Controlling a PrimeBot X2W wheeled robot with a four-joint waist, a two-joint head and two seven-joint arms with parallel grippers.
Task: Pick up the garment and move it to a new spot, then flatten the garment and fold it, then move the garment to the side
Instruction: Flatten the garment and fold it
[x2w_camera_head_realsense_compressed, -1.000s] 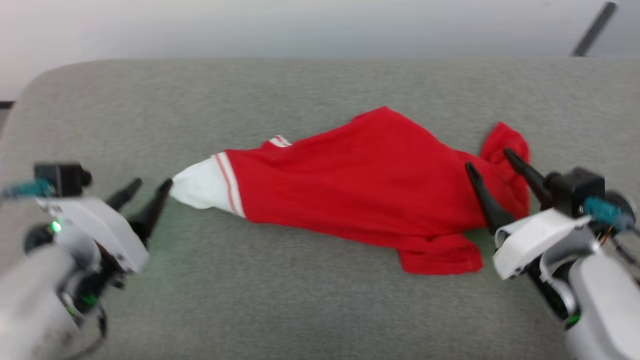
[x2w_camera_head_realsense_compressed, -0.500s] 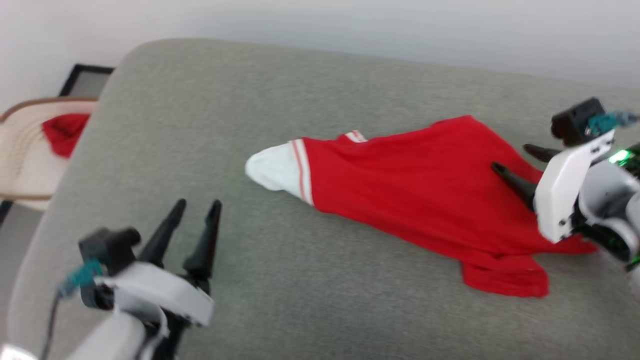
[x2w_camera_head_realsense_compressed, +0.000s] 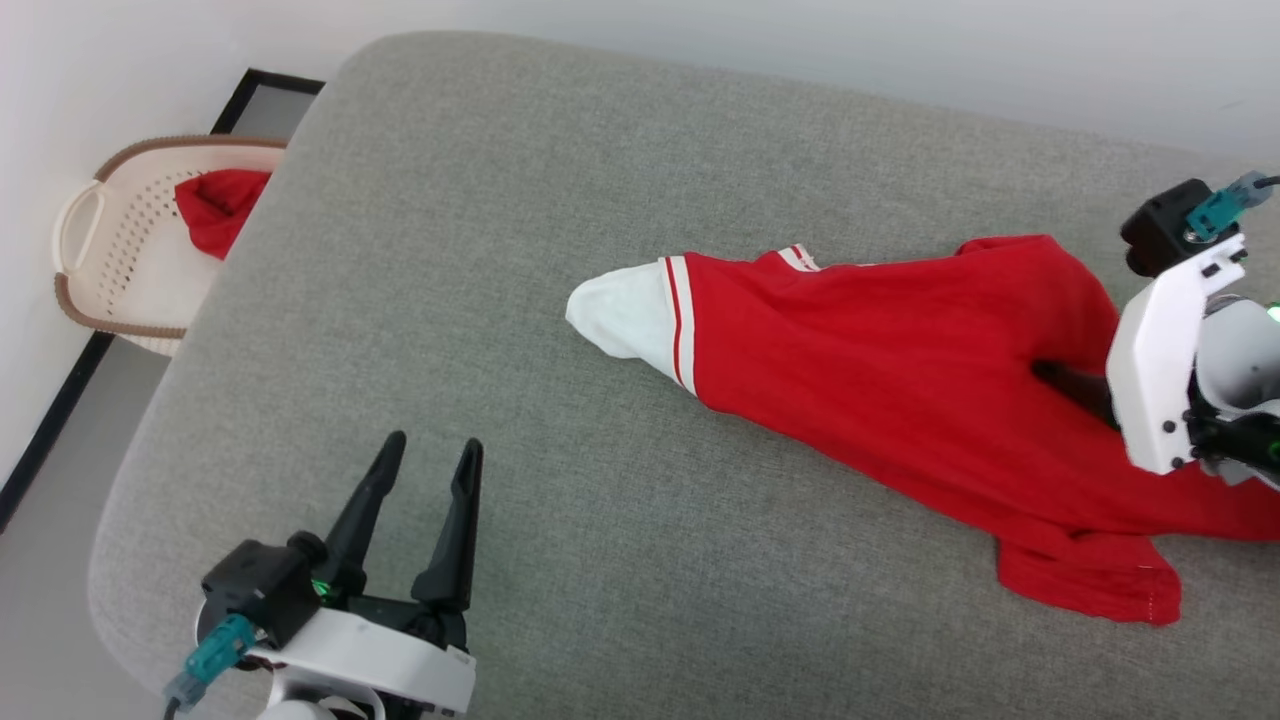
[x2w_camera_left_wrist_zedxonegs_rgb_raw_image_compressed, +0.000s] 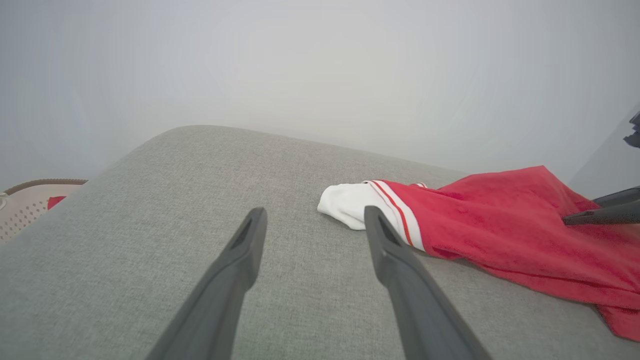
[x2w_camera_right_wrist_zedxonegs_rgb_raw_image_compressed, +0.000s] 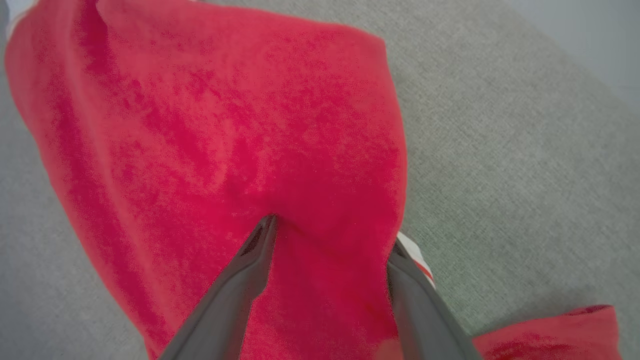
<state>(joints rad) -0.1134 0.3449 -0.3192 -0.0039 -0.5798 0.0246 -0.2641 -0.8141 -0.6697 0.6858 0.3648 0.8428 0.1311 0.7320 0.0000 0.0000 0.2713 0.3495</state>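
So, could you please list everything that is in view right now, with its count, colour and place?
jersey T-shirt: one, red with a white, stripe-trimmed sleeve, lying rumpled on the right half of the upholstered surface.
upholstered surface: one, grey, beneath the shirt and both tools.
laundry basket: one, cream with a brown rim, beside the surface's far left corner.
cloth lump: one, plain red, inside the basket.
wall: one, pale, beyond the surface.
left tool: one, dark fingers open, over bare surface at the near left, apart from the shirt.
right tool: one, dark fingers open, set on the red fabric at the shirt's right end.
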